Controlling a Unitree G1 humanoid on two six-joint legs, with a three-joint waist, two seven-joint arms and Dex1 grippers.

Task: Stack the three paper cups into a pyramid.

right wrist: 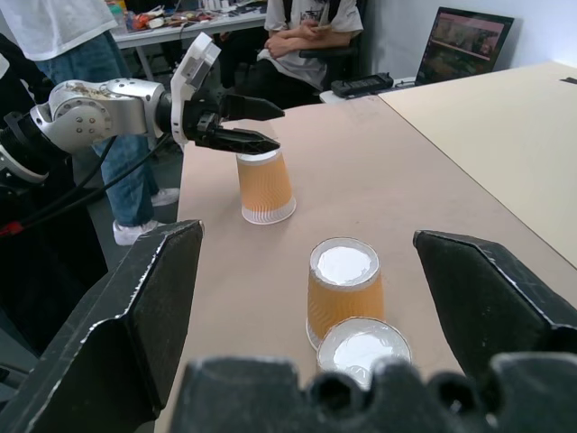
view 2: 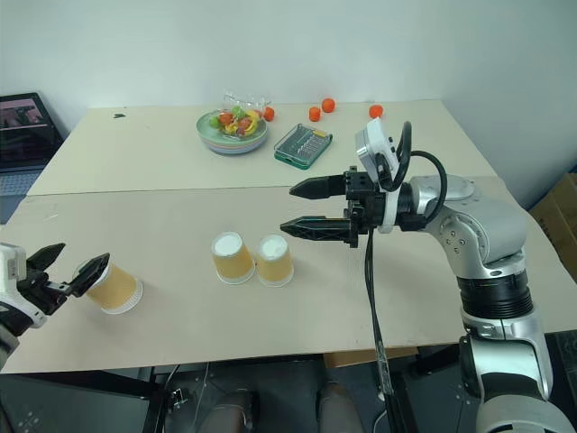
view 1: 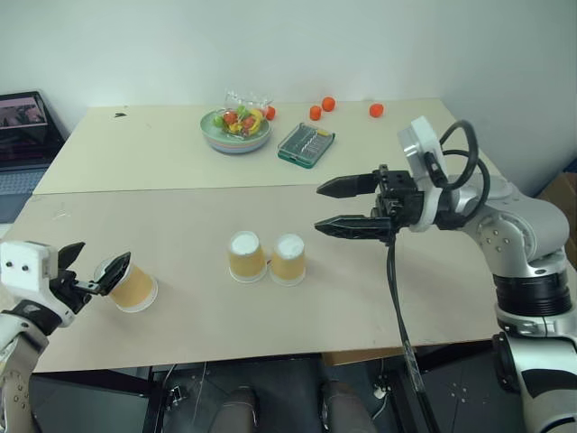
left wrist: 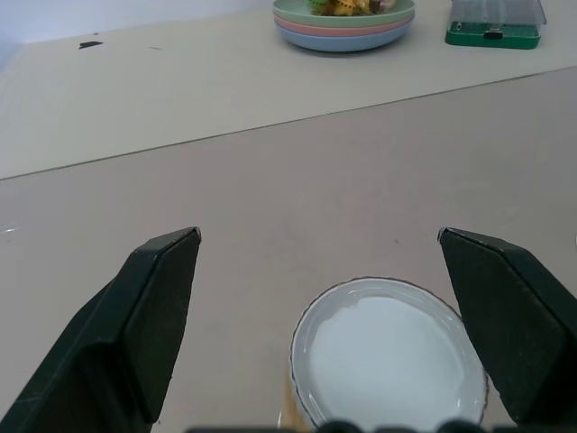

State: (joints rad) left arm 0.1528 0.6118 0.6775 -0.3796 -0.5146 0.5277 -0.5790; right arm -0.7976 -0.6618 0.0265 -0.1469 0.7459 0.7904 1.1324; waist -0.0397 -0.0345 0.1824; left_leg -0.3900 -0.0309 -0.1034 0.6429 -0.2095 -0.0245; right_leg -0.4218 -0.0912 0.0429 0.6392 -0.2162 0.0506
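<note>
Two upside-down tan paper cups point(view 1: 247, 257) point(view 1: 288, 260) touching at table centre; third cup point(view 1: 133, 287) near left.
Left gripper point(view 1: 93, 271) spread wide around the third cup's base, contact unclear; right gripper point(view 1: 326, 207) gapes above the pair.

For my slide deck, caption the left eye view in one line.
Open left gripper flanks one upside-down tan paper cup; two more cups sit together mid-table, open right gripper above.

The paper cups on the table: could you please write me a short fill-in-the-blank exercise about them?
1. The two cups at mid-table stand ___ down, touching.
2. The third cup sits by the ___ gripper.
3. The right gripper hovers with fingers ___.
4. The pyramid's top cup is ___ placed.

Missing: upside; left; open; not yet
</note>
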